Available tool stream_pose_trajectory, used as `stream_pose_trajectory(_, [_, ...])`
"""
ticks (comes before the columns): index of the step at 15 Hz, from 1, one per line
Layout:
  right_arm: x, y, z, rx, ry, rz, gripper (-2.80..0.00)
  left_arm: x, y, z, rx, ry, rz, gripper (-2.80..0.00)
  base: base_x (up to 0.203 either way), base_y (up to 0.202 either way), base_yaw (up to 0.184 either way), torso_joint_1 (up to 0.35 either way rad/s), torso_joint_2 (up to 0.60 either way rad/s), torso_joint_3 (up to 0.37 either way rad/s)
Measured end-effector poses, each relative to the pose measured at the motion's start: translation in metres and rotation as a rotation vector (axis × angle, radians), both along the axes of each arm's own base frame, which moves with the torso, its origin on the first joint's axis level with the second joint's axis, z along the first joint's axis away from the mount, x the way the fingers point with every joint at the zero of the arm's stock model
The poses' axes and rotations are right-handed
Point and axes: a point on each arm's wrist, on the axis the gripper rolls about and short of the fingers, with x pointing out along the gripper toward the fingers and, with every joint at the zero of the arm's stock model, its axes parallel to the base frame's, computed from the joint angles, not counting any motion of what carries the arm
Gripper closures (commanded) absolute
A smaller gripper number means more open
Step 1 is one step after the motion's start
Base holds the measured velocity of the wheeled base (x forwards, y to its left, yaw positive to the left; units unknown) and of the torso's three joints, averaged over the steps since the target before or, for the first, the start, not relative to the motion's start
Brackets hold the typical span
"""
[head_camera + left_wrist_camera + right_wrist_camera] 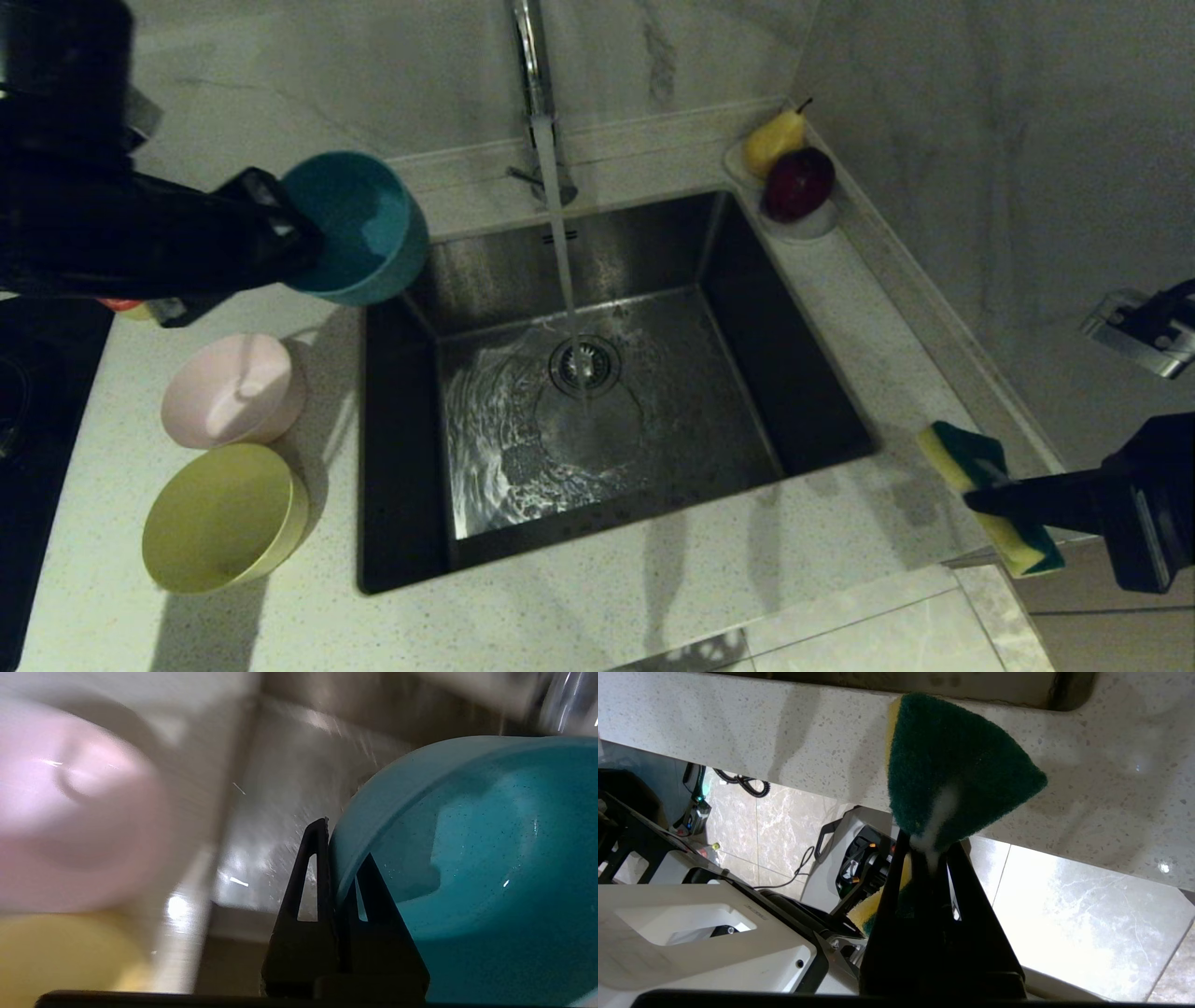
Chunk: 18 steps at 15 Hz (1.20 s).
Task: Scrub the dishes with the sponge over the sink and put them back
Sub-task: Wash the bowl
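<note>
Head view: left gripper pinches the blue bowl's rim, just short of the sink. Right gripper, clamping the sponge, waits across the basin.

left pincer clamped, right pincer clamped

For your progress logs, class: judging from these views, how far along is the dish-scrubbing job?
Early. Done: the tap runs into the sink. In hand: the left tool grips the blue bowl by its rim; the right tool holds the sponge beside the basin. Left: scrubbing; pink bowl and yellow bowl wait.
</note>
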Motion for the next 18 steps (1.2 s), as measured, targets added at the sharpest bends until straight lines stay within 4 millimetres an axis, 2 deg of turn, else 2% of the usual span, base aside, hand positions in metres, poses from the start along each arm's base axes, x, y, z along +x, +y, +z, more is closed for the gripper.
stream_pose_trajectory(4, [-0.001, 0.000, -0.001, 0.002, 0.000, 0.004, 0.00, 0.043, -0.063, -0.027, -0.030, 0.077, -0.064, 0.00, 0.000, 0.000, 0.000, 0.000, 0.00, 0.000])
stream_pose_trajectory(7, [0.000, 0.000, -0.002, 0.001, 0.001, 0.009, 0.00, 0.069, -0.094, -0.046, -0.026, 0.107, -0.086, 0.00, 0.000, 0.000, 0.000, 0.000, 0.00, 0.000])
stream_pose_trajectory(13, [0.000, 0.000, -0.001, 0.002, -0.002, 0.011, 0.00, 0.105, -0.120, -0.078, -0.007, 0.149, -0.098, 0.00, 0.000, 0.000, 0.000, 0.000, 0.00, 0.000])
stream_pose_trajectory(18, [-0.002, 0.004, 0.001, 0.008, -0.005, 0.033, 0.00, 0.106, -0.121, -0.082, -0.001, 0.166, -0.098, 0.00, 0.000, 0.000, 0.000, 0.000, 0.00, 0.000])
